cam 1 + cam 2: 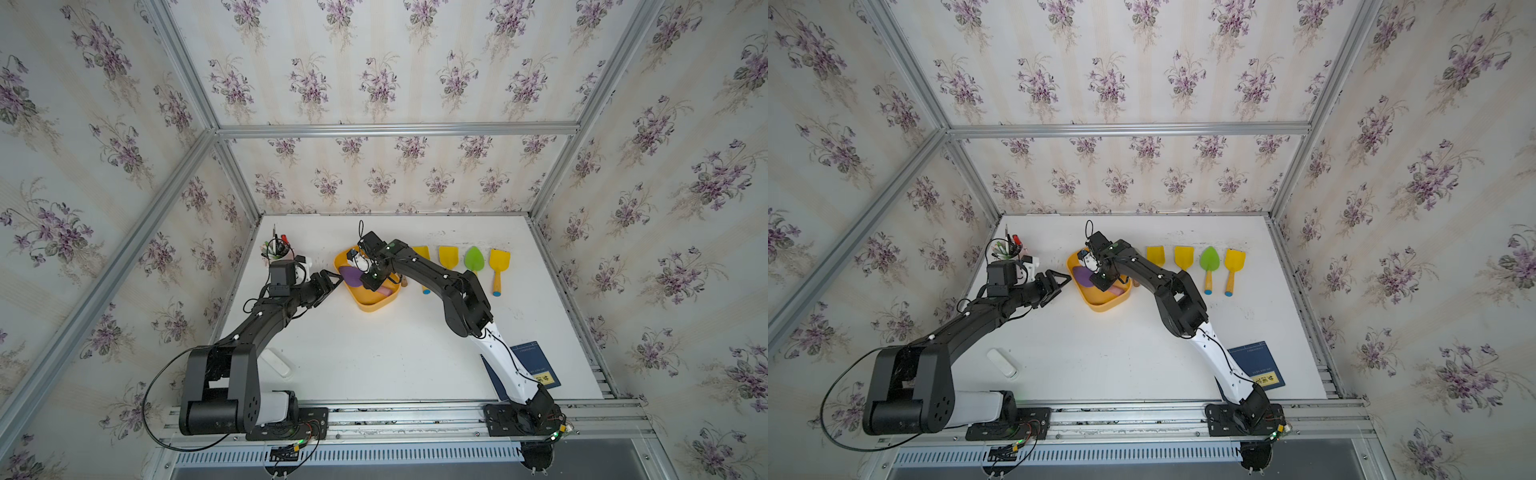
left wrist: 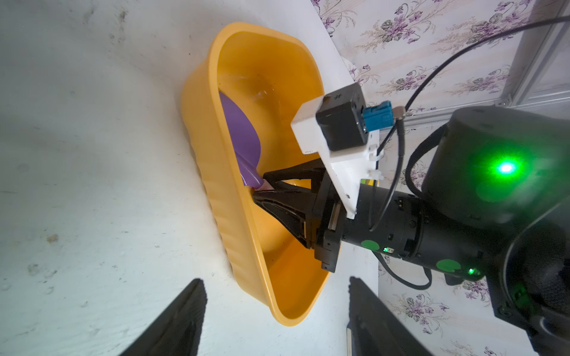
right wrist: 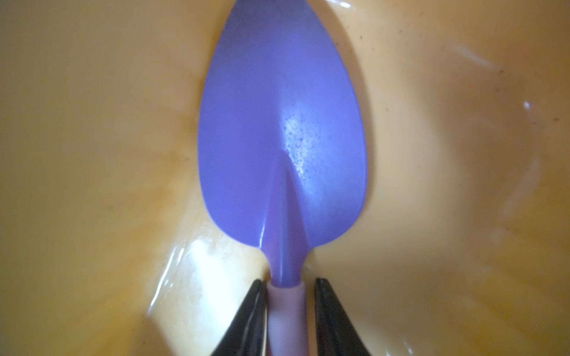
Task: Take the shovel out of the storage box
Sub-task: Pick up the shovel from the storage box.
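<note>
Right tool (image 3: 290,281), mine, reaches into the yellow-orange storage box (image 1: 376,306), set narrow about the pink handle of the purple shovel (image 3: 282,138). One jaw touches, but I cannot tell whether the pinch is firm. The shovel lies on the box floor, blade toward 10 o'clock in both top views. My left tool (image 2: 276,280) stands wide and empty at the box's 9 o'clock, over the bench (image 1: 374,353).

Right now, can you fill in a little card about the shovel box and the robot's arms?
Box: yellow-orange storage box on the white table
Inside: purple shovel with pink handle
Right jaws: down in the box, either side of the handle; grip not clear
Left jaws: open, beside the box, holding nothing
Outside the box: three yellow shovels, one green shovel, in a row
</note>
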Available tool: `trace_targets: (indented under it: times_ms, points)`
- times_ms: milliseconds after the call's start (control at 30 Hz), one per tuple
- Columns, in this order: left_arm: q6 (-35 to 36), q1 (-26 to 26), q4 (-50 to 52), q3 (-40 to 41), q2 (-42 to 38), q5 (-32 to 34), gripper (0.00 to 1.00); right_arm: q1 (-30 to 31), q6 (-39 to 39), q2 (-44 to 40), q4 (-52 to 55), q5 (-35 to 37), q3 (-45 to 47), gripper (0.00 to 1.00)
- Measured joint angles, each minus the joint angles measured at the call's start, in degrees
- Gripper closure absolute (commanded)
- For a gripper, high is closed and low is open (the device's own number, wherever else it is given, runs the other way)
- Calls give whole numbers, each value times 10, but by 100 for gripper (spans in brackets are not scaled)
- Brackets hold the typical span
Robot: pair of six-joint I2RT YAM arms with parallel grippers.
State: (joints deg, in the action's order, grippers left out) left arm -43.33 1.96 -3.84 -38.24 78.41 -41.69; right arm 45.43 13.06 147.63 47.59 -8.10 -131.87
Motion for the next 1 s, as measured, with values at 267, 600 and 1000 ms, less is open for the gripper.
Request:
trace_targets:
  times_ms: [267,600,1000]
  points:
    - [0,0,-2,2,0,-1,28,11,-68,-15,2,3,19,86]
    - [-2,-1,-2,0,-11,-1,27,15,-171,-87,-19,-30,86,91]
    - [-82,-108,-56,-61,-18,7,21,-20,-214,-247,-23,-9,185,94]
